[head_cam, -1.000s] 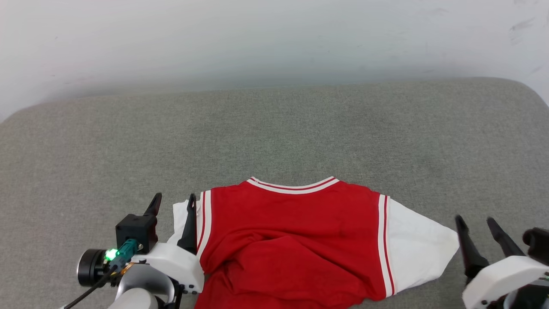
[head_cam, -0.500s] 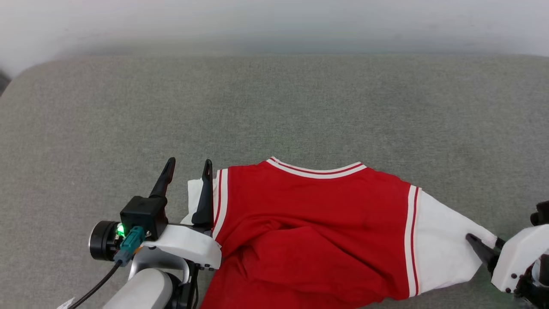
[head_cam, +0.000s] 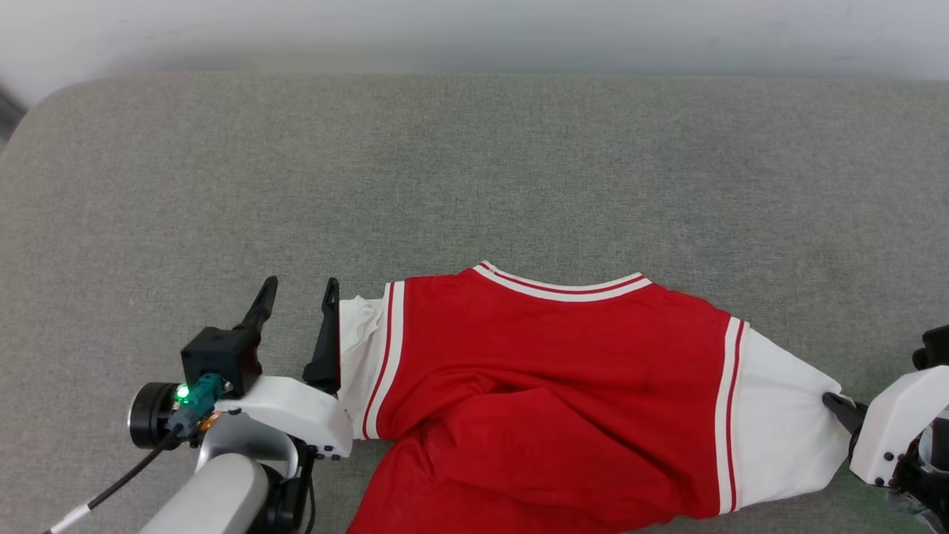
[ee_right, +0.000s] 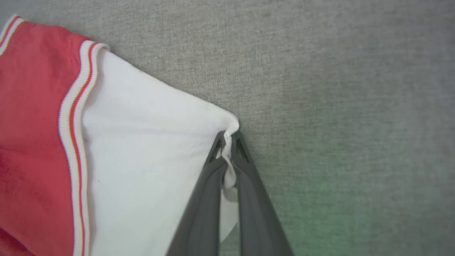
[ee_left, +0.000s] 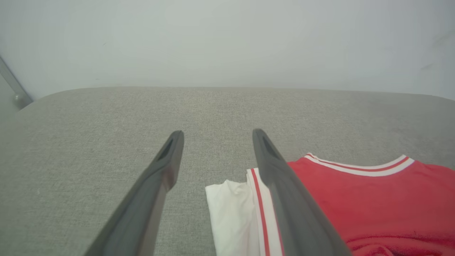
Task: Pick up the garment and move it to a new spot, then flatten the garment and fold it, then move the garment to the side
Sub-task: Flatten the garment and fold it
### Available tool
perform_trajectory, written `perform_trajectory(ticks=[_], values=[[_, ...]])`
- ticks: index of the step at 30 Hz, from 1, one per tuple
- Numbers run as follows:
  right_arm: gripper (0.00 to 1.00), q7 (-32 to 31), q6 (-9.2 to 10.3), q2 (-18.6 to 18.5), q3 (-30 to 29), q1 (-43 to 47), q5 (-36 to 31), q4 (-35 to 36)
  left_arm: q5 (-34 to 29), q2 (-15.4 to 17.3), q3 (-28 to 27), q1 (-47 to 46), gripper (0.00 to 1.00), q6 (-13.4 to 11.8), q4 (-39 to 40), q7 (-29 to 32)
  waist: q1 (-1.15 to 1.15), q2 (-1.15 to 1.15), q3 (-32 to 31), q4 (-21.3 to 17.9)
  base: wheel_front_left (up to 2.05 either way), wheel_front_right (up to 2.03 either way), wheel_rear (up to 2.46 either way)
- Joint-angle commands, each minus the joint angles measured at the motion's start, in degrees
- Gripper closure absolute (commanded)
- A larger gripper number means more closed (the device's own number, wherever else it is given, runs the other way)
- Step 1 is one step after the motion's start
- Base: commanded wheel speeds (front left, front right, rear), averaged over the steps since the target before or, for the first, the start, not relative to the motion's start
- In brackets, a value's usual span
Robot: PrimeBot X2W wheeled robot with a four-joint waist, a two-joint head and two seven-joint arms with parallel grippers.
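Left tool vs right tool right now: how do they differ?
Left tool is open; right tool is shut on the garment. Left tool sits at the edge of the bunched left sleeve, gripping nothing; right tool pinches the tip of the spread right sleeve. The right is low, the left higher, at opposite sleeves.

Plain indoor room: grey upholstered surface [head_cam: 474, 170], white wall [head_cam: 474, 30]

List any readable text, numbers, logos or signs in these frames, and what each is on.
None can be read.
The red jersey lies with a plain red face up, with white sleeves and striped trim; it carries no lettering or number.
The grey fabric surface bears no marks.
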State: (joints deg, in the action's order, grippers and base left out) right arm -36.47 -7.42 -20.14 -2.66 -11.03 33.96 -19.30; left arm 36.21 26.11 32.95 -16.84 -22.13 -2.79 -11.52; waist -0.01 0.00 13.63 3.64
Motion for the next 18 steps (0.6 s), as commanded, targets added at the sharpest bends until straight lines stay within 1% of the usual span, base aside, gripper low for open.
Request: perform_trajectory(ticks=[1,2,3,6,8,12,15,18], values=[[1.0,1.98,-0.07,0.13,1.7,0.69,-0.59,-0.35,1.15,1.44,-0.58,-0.63,0.0,0.82,-0.76,1.89,0.01,0.0,-1.28,-1.1,0.0,0.0,0.0],[1.0,3.07,-0.06,-0.28,1.52,0.47,-0.82,0.43,1.79,2.0,-0.78,-1.28,0.0,1.49,-1.02,2.96,0.01,0.0,-1.71,-1.44,0.0,0.0,0.0],[1.0,3.07,-0.06,-0.28,1.52,0.47,-0.82,0.43,1.79,2.0,-0.78,-1.28,0.0,1.49,-1.02,2.96,0.01,0.0,-1.71,-1.44,0.0,0.0,0.0],[1.0,5.36,-0.06,-1.18,1.48,0.33,-1.94,2.77,3.87,4.4,-0.45,-3.21,0.0,4.2,-2.26,8.44,0.01,0.0,-2.64,-2.64,0.0,0.0,0.0],[1.0,5.95,-0.06,-1.16,1.72,0.31,-2.74,4.36,5.56,6.15,0.34,-4.85,0.0,6.69,-3.49,13.4,0.01,0.0,-2.83,-3.58,0.0,0.0,0.0],[1.0,6.27,-0.05,-0.19,2.43,0.05,-3.75,7.55,8.97,9.09,2.22,-8.32,0.0,10.89,-6.07,24.46,0.01,0.0,-2.25,-5.72,0.0,0.0,0.0],[1.0,6.25,-0.06,0.62,3.23,-0.19,-4.1,8.94,11.71,10.44,3.45,-9.59,0.0,13.46,-9.39,31.77,0.01,0.0,-1.43,-7.24,0.0,0.0,0.0],[1.0,6.65,-0.06,1.36,3.91,-0.22,-4.05,9.38,14.02,10.63,4.27,-10.8,0.0,15.51,-12.5,36.46,0.01,0.0,-0.6,-8.59,0.0,0.0,0.0]])
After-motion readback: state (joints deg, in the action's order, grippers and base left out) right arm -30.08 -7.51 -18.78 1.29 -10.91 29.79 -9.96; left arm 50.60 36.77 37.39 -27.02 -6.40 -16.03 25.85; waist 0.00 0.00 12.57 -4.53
